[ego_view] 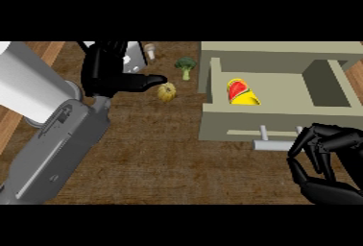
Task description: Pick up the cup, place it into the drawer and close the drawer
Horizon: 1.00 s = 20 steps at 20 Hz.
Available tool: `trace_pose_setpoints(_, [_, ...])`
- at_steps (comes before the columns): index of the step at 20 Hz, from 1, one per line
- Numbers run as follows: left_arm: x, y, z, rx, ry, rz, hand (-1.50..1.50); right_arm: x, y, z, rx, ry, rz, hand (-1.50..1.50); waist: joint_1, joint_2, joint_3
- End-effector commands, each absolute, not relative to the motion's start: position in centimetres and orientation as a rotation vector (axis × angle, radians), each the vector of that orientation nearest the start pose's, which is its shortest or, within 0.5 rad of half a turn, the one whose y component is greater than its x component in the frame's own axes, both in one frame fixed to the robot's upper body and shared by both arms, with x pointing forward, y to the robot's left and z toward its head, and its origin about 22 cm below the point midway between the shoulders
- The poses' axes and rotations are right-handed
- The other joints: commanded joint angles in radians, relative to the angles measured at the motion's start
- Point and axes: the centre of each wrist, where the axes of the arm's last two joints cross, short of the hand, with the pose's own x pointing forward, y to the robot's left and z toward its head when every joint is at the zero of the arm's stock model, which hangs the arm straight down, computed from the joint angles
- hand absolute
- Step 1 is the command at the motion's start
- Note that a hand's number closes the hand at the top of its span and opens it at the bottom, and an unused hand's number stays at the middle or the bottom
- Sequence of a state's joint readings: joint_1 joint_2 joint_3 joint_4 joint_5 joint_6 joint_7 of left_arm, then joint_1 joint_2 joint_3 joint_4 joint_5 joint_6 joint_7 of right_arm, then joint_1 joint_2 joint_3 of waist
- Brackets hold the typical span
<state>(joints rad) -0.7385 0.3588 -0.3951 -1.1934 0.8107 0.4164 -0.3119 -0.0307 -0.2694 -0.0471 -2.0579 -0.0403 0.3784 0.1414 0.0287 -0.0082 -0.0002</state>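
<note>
Cup point(242, 93) lies on its side inside the open drawer point(284, 118), left part; right robot hand point(322, 166) hovers w/ curled fingers holding nothing, just by the drawer handle point(273, 142), so closing looks next. Risk: a skewed push could jam the drawer, or roll the cup. Left robot hand point(117, 72), fingers relaxed, sits left of the drawer near broccoli point(186, 66), a yellow veg point(166, 92) & a mushroom point(150, 50) on the bench point(163, 158); none block.
</note>
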Motion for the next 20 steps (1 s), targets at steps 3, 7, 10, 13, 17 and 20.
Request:
trace_pose_setpoints(3, [33.1,21.8,11.0,-0.258,-1.879,0.165,-1.50,22.8,-26.0,12.2,-0.082,-1.808,0.700,1.50,-0.006,0.003,0.000])
trace_pose_setpoints(7, [32.8,24.3,9.2,-0.264,-1.899,0.173,-1.50,23.7,-25.9,12.1,-0.247,-1.797,1.017,1.50,0.007,0.008,0.000])
trace_pose_setpoints(10, [30.5,24.5,8.6,-0.288,-1.866,0.152,-1.50,25.4,-25.0,10.8,-0.347,-1.745,1.113,1.50,0.016,0.007,0.001])
trace_pose_setpoints(13, [30.2,27.2,7.7,-0.246,-1.886,0.190,-1.50,24.4,-21.9,7.9,-0.370,-1.726,1.182,1.50,-0.010,0.008,0.000])
trace_pose_setpoints(17, [28.4,29.1,7.9,-0.246,-1.874,0.193,-1.50,28.8,-21.6,5.6,-0.407,-1.693,1.184,1.50,-0.009,0.009,0.001])
trace_pose_setpoints(20, [27.1,31.6,5.2,-0.252,-1.878,0.178,-1.50,28.5,-20.1,2.6,-0.421,-1.646,1.216,-1.50,-0.013,0.011,0.000])
